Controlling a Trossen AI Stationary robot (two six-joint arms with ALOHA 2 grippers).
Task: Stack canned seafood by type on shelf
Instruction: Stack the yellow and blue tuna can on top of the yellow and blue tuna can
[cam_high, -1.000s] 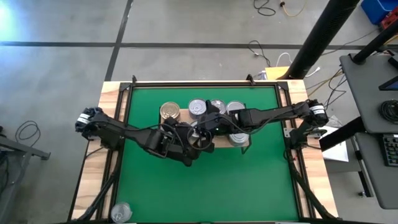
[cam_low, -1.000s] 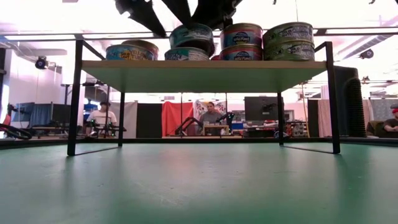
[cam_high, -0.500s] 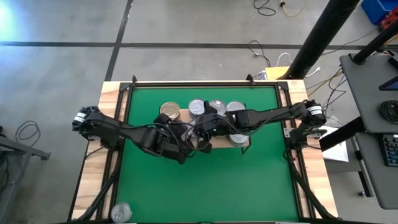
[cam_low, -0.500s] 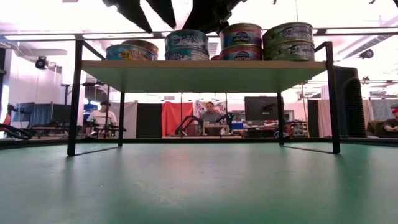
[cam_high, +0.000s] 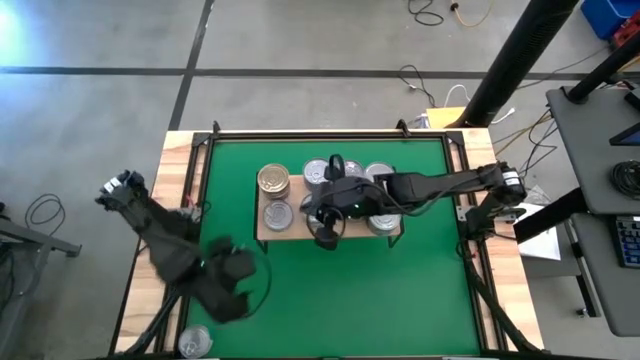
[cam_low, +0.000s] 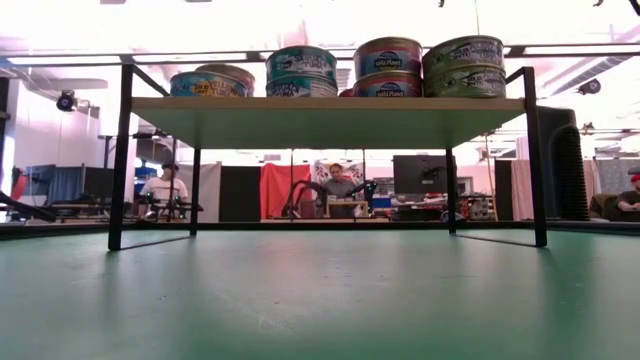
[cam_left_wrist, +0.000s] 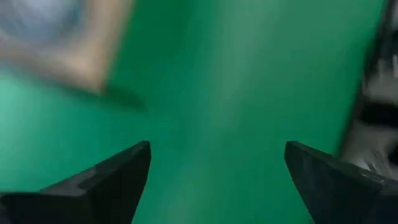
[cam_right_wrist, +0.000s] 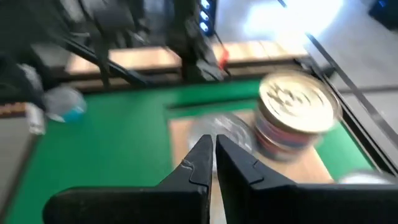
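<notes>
My left gripper (cam_high: 232, 290), spread and empty, hangs over the mat at seven o'clock; right gripper (cam_high: 326, 238), pressed together, hovers beside stacked tins (cam_low: 390, 68) on the shelf (cam_low: 330, 108) — a careless sweep could topple them.

the left gripper (cam_high: 228, 290) is smeared by motion in the high view, and the left wrist view is all blur. the right arm (cam_high: 440, 184) covers part of the shelf (cam_high: 262, 226) and some tins (cam_high: 378, 222). a tin (cam_high: 194, 342) is cut by the bottom edge.
</notes>
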